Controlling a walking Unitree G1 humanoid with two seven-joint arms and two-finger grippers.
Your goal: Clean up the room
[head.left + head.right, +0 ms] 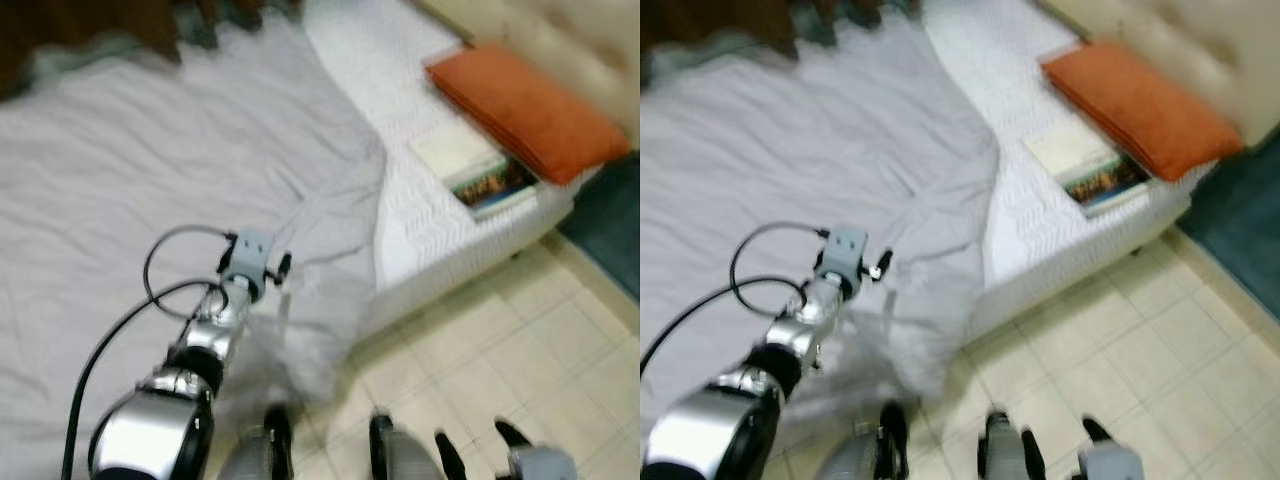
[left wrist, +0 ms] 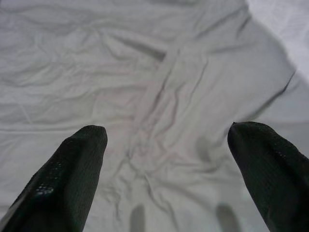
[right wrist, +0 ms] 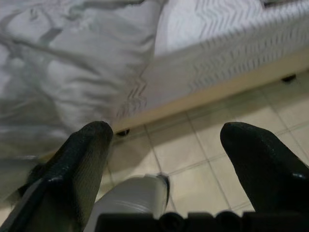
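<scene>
A rumpled pale grey duvet point(image 1: 150, 170) covers most of the bed, and its corner point(image 1: 300, 340) hangs over the bed's side towards the floor. My left arm reaches out over it, with the wrist point(image 1: 248, 258) above the folds near that corner. The left gripper point(image 2: 166, 145) is open just above the creased duvet and holds nothing. My right gripper point(image 1: 475, 445) is held high over the tiled floor by the bed's side. It is open and holds nothing.
The bare mattress point(image 1: 420, 200) has a white zigzag sheet. An orange pillow point(image 1: 525, 105) and a book point(image 1: 480, 170) lie near the headboard point(image 1: 560, 40). Beige tiles point(image 1: 520, 340) run along the bed, with a dark teal rug point(image 1: 612, 225) at the right. Dark furniture point(image 1: 90, 30) stands beyond the bed.
</scene>
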